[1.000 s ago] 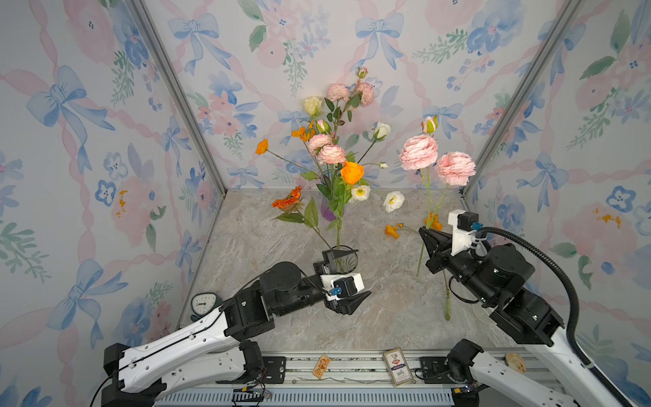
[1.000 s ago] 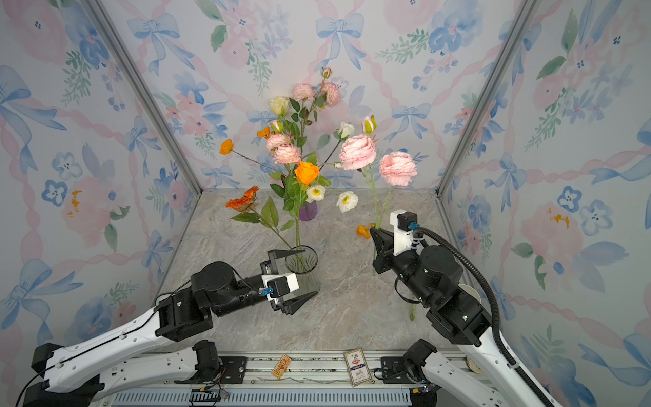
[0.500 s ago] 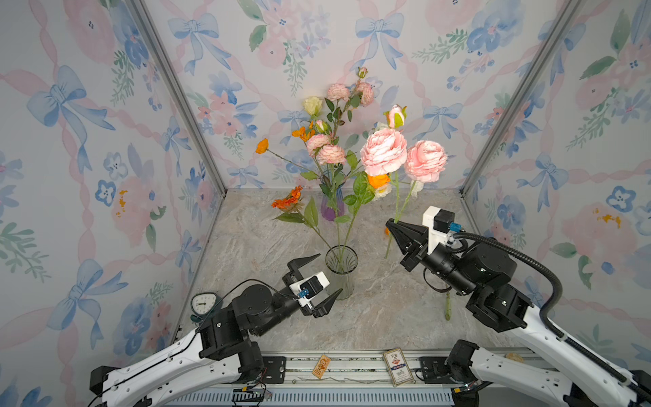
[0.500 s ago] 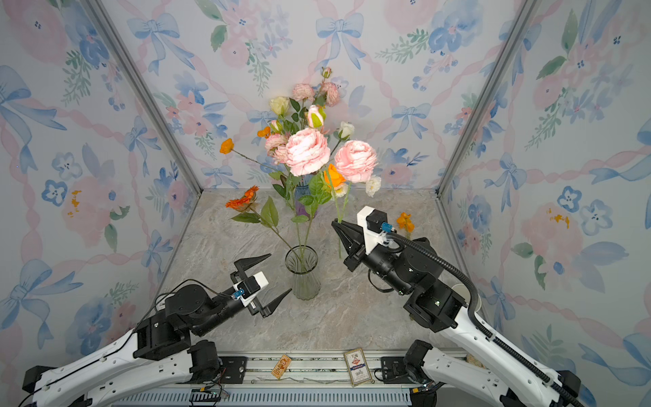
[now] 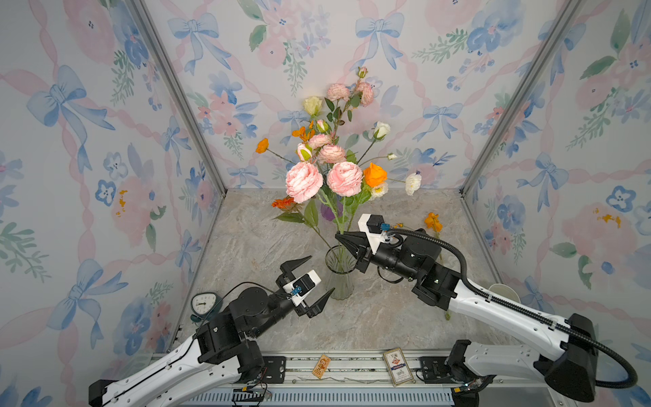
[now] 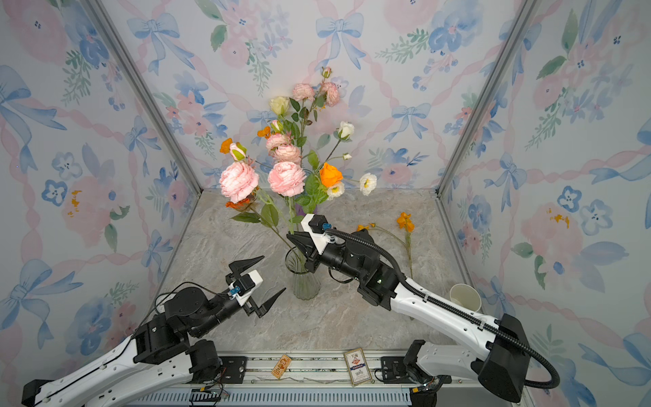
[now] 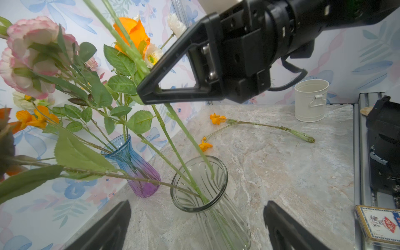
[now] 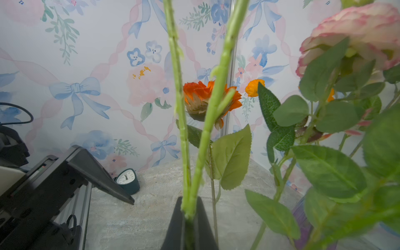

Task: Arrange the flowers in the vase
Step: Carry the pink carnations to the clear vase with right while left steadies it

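A clear ribbed glass vase (image 5: 340,282) (image 6: 305,285) (image 7: 200,184) stands mid-table. My right gripper (image 5: 339,237) (image 6: 291,237) (image 7: 144,95) (image 8: 188,213) is shut on the green stems of two big pink roses (image 5: 304,181) (image 6: 286,178), just above the vase mouth. Their lower ends reach into the mouth in the left wrist view. An orange gerbera (image 5: 283,203) leans from the same vase. My left gripper (image 5: 321,273) (image 6: 273,273) (image 7: 197,207) is open and empty, just left of the vase. One orange flower (image 5: 433,222) (image 7: 216,119) lies on the table at the right.
Behind the clear vase, a blue-purple vase (image 7: 132,164) holds several flowers. A white cup (image 6: 465,297) (image 7: 310,100) stands at the right wall, a small clock (image 5: 203,303) (image 8: 127,178) at the left wall. A card box (image 5: 398,366) lies on the front rail.
My right gripper has carried the two pink roses leftward from the right side to above the clear vase. My open left gripper has drawn back from the vase to its left.
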